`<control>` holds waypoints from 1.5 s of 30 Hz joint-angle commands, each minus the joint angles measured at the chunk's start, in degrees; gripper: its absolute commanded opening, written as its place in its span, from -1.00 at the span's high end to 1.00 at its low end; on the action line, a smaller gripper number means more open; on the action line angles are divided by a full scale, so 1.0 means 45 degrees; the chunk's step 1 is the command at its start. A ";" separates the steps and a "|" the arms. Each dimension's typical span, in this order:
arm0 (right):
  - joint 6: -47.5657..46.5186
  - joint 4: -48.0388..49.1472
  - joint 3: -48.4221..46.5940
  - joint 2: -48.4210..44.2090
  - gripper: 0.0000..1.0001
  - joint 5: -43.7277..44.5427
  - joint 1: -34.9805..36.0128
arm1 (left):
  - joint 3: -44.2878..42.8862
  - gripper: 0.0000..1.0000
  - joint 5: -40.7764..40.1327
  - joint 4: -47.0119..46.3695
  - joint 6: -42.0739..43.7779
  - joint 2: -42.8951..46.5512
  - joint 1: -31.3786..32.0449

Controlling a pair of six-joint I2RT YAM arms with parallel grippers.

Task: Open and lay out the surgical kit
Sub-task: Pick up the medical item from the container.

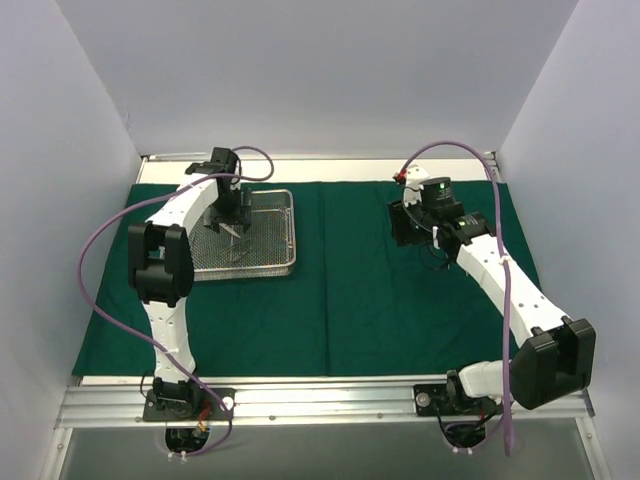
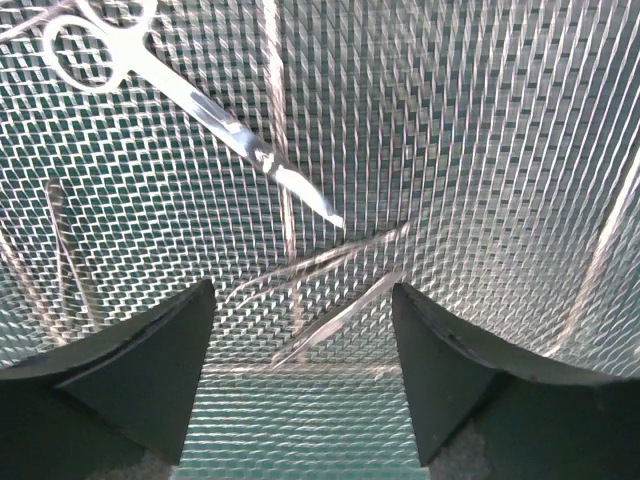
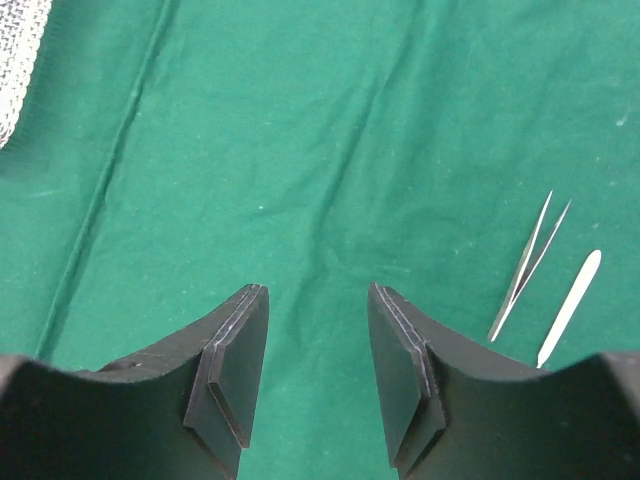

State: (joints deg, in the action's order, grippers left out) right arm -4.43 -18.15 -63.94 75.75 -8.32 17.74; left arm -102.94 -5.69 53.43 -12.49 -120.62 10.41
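The surgical kit's dark green cloth [image 1: 360, 300] lies spread flat over the table. Its silver wire-mesh tray [image 1: 280, 262] sits on the cloth's left half. My left gripper [image 1: 232, 215] hangs low inside the tray, open [image 2: 302, 290], with nothing between its fingers. Under it on the mesh lie scissors [image 2: 200, 105], slim forceps [image 2: 335, 275] and another thin instrument [image 2: 62, 255]. My right gripper [image 1: 410, 225] hovers over the cloth's right half, open [image 3: 315, 290] and empty. Steel forceps [image 3: 528, 262] and a flat steel blade-like tool [image 3: 570, 305] lie on the cloth to its right.
White walls enclose the table on three sides. A fold line [image 1: 325, 270] runs down the cloth's middle. A corner of the mesh tray [image 3: 18, 70] shows at the upper left of the right wrist view. An aluminium rail [image 1: 320, 400] carries both arm bases.
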 commanded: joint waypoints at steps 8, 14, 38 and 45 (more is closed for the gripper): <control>-0.0267 0.0831 0.0538 -0.1265 0.11 -0.0534 0.1214 | 0.2208 -0.27 0.1692 -0.1658 0.7511 0.2116 -0.0186; -0.0441 -0.0008 0.0421 -0.1695 0.11 -0.0301 0.1371 | 0.2483 -0.22 0.2807 -0.1776 0.8946 0.1707 -0.0478; -0.0247 -0.0146 0.0576 -0.2614 0.11 -0.0202 0.1254 | 0.1956 -0.26 0.3337 -0.1677 0.8987 0.0085 -0.0400; -0.0169 -0.0146 0.0499 -0.2555 0.12 -0.0261 0.1234 | 0.2658 -0.25 0.3160 -0.1971 0.8928 0.0182 -0.0635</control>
State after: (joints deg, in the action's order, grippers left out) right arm -5.65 -18.65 -61.49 64.66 -9.87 23.33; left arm -91.92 8.14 46.22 27.46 -120.27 8.40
